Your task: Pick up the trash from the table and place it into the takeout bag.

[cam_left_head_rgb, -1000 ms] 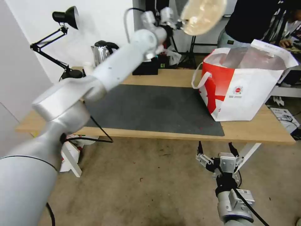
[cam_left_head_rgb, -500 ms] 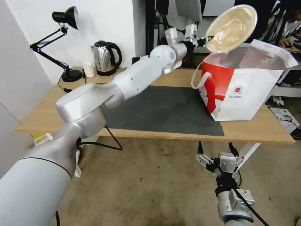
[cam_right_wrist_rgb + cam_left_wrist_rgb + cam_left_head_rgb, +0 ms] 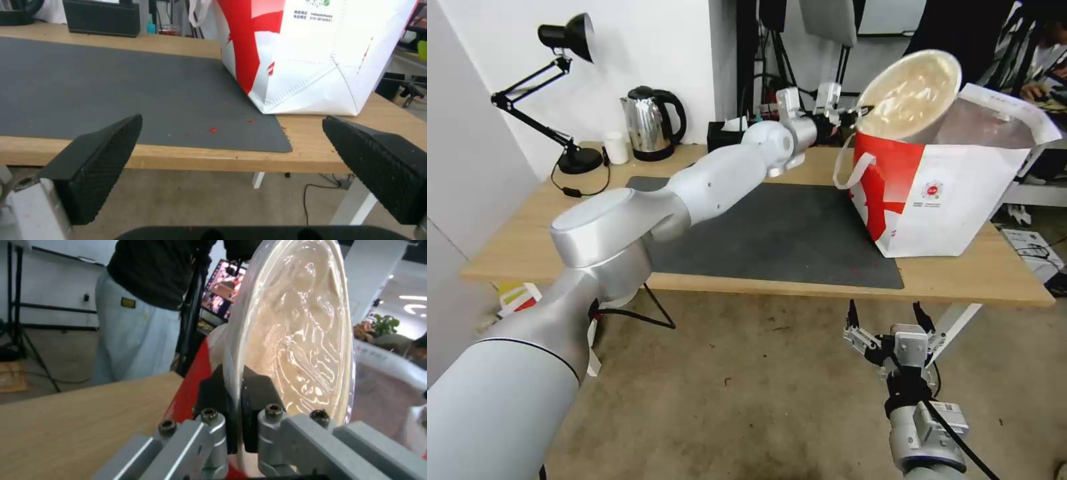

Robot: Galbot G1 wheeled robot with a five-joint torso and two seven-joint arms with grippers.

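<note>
Bowl (image 3: 908,95), wide, white and glossy inside, sits tilted in the upper right of the head view, its lower part hidden behind the near rim of the takeout bag (image 3: 954,200), so how deep it reaches inside cannot be told. The left hand (image 3: 854,115) is clamped on the bowl's rim at the bag's left edge; in the left wrist view the black pads (image 3: 213,396) pinch the thin rim between them, and the bowl is cut off by the frame's top. The bag stands on the right end of the surface (image 3: 527,247), partly on the dark mat (image 3: 760,230). Its white face carries a small round red logo with tiny print beneath, too small to read. The right hand (image 3: 887,333) hangs low in the lower right, below the surface's front edge, fingers (image 3: 95,166) spread wide and holding nothing.
</note>
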